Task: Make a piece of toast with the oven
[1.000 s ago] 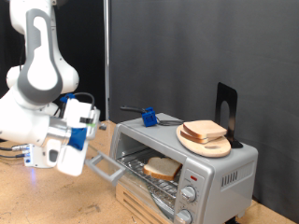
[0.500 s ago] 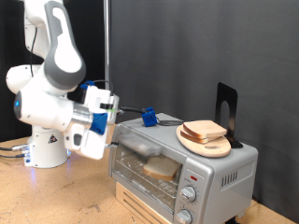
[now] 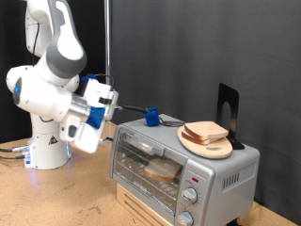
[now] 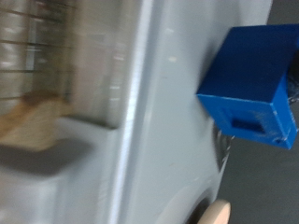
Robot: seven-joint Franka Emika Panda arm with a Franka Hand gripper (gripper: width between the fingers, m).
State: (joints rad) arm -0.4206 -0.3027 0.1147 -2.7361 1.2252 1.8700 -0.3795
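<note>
The silver toaster oven (image 3: 222, 175) stands at the exterior view's right with its glass door (image 3: 141, 158) shut. A slice of pale bread, the piece of toast (image 3: 162, 170), lies on the rack inside and shows through the glass. In the wrist view it is a blurred tan shape (image 4: 35, 123) behind the door. Two more slices lie stacked on a round wooden board (image 3: 213, 147) on the oven's top. My gripper (image 3: 110, 121) is at the door's upper edge, on the exterior view's left. Nothing shows between its fingers.
A blue block on a black handle (image 3: 149, 118) lies on the oven's top, and fills the wrist view (image 4: 250, 82) close by. A black stand (image 3: 227, 109) rises behind the board. Two knobs (image 3: 193, 196) and a red light (image 3: 195, 177) are on the oven's front. The oven sits on a wooden box (image 3: 141, 209).
The oven door was open and hanging down, then swung up and is now shut. My gripper rose with it, from low at the door's front edge to the oven's upper left corner.
</note>
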